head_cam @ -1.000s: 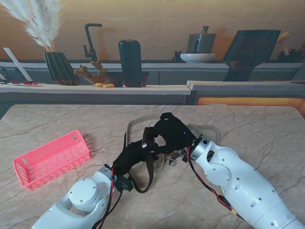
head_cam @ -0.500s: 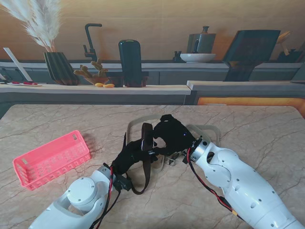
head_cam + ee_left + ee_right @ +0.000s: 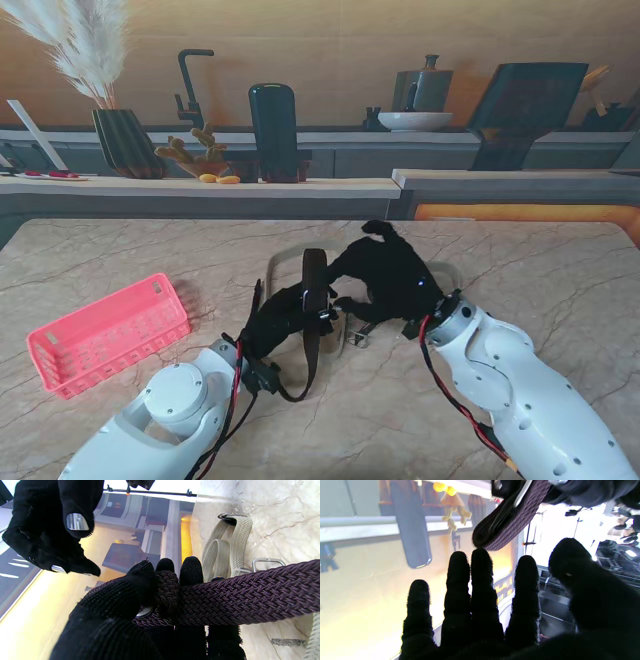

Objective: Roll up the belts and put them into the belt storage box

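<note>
- Marble-patterned table top [image 3: 120, 250] carries everything; a beige woven belt [image 3: 283, 260] lies looped on it behind both hands, its pale coils and a metal buckle [image 3: 267, 561] just beyond the left fingers in the left wrist view.
- Pink plastic basket [image 3: 105, 333], with slotted walls, sits well to the left of the hands; nothing shows inside it.
- Dark purple-brown braided belt [image 3: 250, 597] is held off the table, held at a fold in the left hand [image 3: 275, 322], thumb and fingers half open, its loose end hanging in a loop towards me.
- Right hand [image 3: 385, 275], in a black knit glove, hovers just beside the belt's raised fold, fingers [image 3: 480, 580] straight and apart, holding nothing.
</note>
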Robot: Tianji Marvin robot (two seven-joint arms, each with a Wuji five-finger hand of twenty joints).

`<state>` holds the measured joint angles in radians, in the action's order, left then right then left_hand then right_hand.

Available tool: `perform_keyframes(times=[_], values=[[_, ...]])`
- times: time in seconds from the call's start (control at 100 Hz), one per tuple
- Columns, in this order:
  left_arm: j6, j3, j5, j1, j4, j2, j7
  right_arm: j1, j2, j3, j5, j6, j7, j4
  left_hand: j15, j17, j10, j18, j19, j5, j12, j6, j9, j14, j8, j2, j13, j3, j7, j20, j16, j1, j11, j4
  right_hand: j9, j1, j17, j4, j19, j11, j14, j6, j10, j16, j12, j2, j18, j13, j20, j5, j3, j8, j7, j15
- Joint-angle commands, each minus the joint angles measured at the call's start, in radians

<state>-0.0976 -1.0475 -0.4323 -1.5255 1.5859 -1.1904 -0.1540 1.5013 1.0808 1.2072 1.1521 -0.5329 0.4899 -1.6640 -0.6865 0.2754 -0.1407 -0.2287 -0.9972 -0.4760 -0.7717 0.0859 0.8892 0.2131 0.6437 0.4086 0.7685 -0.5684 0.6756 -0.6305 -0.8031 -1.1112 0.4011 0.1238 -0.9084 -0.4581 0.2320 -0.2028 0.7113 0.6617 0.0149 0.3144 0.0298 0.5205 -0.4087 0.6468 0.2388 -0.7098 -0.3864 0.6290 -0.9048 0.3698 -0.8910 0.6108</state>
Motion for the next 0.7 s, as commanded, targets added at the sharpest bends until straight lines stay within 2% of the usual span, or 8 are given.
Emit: perform_keyframes(times=[0.0, 0.06, 0.15, 0.34, 0.47, 0.59, 0.69], values=[[0.004, 0.001, -0.001, -0.002, 0.006, -0.006, -0.001, 0.022, 0.0, 0.021, -0.02, 0.025, -0.008, -0.025, -0.084, 0.006, 0.082, 0.007, -0.046, -0.004, -0.065, -0.109, 0.022, -0.007, 0.031, -0.137, 0.033, -0.007, 0.069, -0.047, -0.063, -0.119, 0.091, -0.075, 0.042, 0.037, 0.004, 0.038, -0.007, -0.004, -0.012, -0.032, 0.017, 0.016, 0.006, -0.045, 0.011, -0.005, -0.024, -0.044, -0.007, 0.026, 0.006, 0.018], [0.003, 0.002, 0.008, -0.002, 0.006, -0.006, 0.003, 0.045, 0.004, 0.05, -0.032, 0.048, -0.017, -0.044, -0.105, 0.005, 0.082, 0.006, -0.051, 0.0, -0.117, -0.118, 0.014, -0.015, 0.05, -0.148, 0.032, 0.016, 0.087, -0.064, -0.076, -0.138, 0.11, -0.077, 0.082, 0.075, 0.021, 0.107, 0.012, 0.0, -0.011, -0.086, 0.025, 0.041, 0.004, -0.072, -0.004, -0.023, -0.031, -0.102, -0.001, 0.135, 0.089, 0.045], [-0.008, 0.009, 0.039, 0.002, 0.003, -0.004, 0.011, 0.073, 0.01, 0.083, -0.072, 0.089, -0.055, -0.062, -0.124, -0.002, 0.084, 0.006, -0.049, 0.006, -0.17, -0.132, 0.006, -0.021, 0.083, -0.163, 0.028, 0.045, 0.12, -0.079, -0.083, -0.157, 0.124, -0.079, 0.153, 0.098, 0.059, 0.114, 0.059, 0.036, -0.009, -0.159, 0.048, 0.094, -0.023, -0.089, -0.038, -0.032, -0.06, -0.198, 0.069, 0.176, 0.126, 0.122], [-0.063, 0.036, 0.151, 0.017, -0.014, 0.003, 0.044, 0.093, 0.02, 0.104, -0.24, 0.141, -0.226, -0.066, -0.118, -0.01, 0.085, 0.0, -0.038, -0.005, -0.189, -0.152, 0.0, -0.019, 0.156, -0.178, 0.019, 0.072, 0.201, -0.081, -0.083, -0.178, 0.124, -0.075, 0.235, 0.1, 0.112, 0.118, 0.145, 0.086, -0.016, -0.208, 0.063, 0.202, -0.085, -0.09, -0.083, -0.043, -0.148, -0.248, 0.203, 0.181, 0.208, 0.293], [-0.092, 0.052, 0.204, 0.029, -0.025, 0.011, 0.038, 0.079, 0.016, 0.093, -0.33, 0.158, -0.344, -0.054, -0.103, -0.015, 0.084, -0.002, -0.028, -0.022, -0.184, -0.161, -0.004, -0.012, 0.198, -0.182, 0.013, 0.073, 0.239, -0.076, -0.074, -0.18, 0.119, -0.074, 0.324, 0.114, 0.111, 0.123, 0.16, 0.18, -0.041, -0.236, 0.072, 0.31, -0.202, -0.085, -0.097, -0.016, -0.22, -0.291, 0.289, 0.178, 0.281, 0.413], [-0.113, 0.061, 0.235, 0.036, -0.032, 0.019, 0.025, 0.054, 0.012, 0.075, -0.403, 0.171, -0.419, -0.034, -0.096, -0.017, 0.085, -0.005, -0.022, -0.024, -0.184, -0.163, -0.003, -0.007, 0.213, -0.183, 0.01, 0.073, 0.245, -0.072, -0.069, -0.18, 0.12, -0.073, 0.374, 0.151, 0.117, 0.124, 0.163, 0.224, -0.069, -0.274, 0.074, 0.372, -0.282, -0.033, -0.106, -0.012, -0.256, -0.339, 0.296, 0.172, 0.343, 0.467], [-0.123, 0.065, 0.253, 0.041, -0.037, 0.022, 0.02, 0.031, 0.008, 0.057, -0.499, 0.179, -0.5, -0.021, -0.09, -0.017, 0.084, -0.005, -0.018, -0.027, -0.182, -0.163, -0.001, -0.006, 0.219, -0.18, 0.011, 0.072, 0.242, -0.069, -0.063, -0.18, 0.118, -0.072, 0.355, 0.156, 0.119, 0.123, 0.166, 0.25, -0.08, -0.281, 0.064, 0.4, -0.317, -0.025, -0.106, -0.029, -0.274, -0.353, 0.282, 0.172, 0.37, 0.499]])
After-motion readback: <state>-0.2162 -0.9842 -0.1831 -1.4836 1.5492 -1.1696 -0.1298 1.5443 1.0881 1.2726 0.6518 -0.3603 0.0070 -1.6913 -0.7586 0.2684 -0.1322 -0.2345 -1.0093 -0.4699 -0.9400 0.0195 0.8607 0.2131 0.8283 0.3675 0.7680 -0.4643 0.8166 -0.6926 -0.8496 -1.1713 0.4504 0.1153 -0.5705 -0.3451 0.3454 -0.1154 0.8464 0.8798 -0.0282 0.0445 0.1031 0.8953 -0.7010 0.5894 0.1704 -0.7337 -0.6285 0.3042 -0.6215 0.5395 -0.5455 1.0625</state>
